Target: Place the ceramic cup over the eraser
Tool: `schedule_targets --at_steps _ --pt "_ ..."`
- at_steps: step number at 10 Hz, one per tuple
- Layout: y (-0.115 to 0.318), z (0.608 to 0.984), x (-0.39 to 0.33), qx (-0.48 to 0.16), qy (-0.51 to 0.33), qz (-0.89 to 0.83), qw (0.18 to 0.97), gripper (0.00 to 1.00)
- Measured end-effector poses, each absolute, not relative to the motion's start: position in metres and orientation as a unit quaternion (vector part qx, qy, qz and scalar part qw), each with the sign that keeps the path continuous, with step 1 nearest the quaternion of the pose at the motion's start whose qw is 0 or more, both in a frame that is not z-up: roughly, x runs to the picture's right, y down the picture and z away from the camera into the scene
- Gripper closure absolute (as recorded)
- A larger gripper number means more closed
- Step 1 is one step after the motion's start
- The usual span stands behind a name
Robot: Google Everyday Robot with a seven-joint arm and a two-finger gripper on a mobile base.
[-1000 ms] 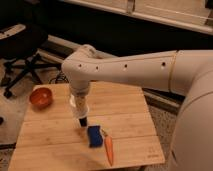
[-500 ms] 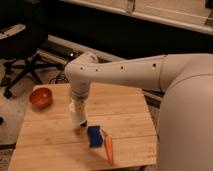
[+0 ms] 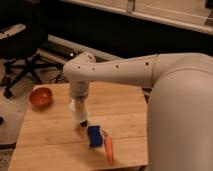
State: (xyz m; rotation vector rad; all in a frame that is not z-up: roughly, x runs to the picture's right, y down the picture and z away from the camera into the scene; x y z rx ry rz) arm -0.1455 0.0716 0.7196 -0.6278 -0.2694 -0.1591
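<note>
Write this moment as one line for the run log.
gripper: above table centre, open and empty | fingertip: dark | blue pad, carrot: beside | bowl: left corner

White arm bent downward, pincer low, pointing down

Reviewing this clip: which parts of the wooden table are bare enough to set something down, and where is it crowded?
Bare wood on the table: the right half behind the carrot, and the front-left stretch below the orange bowl. Crowded at centre-front: the pincer hangs open and empty over the table, with the blue pad and carrot close beside.
</note>
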Motion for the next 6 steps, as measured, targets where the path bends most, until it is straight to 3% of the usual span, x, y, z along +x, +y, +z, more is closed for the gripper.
schedule_targets --at_steps 6 --pt "0.0707 0.7243 -0.1504 -0.308 -0.137 -0.083 0.938 0.2"
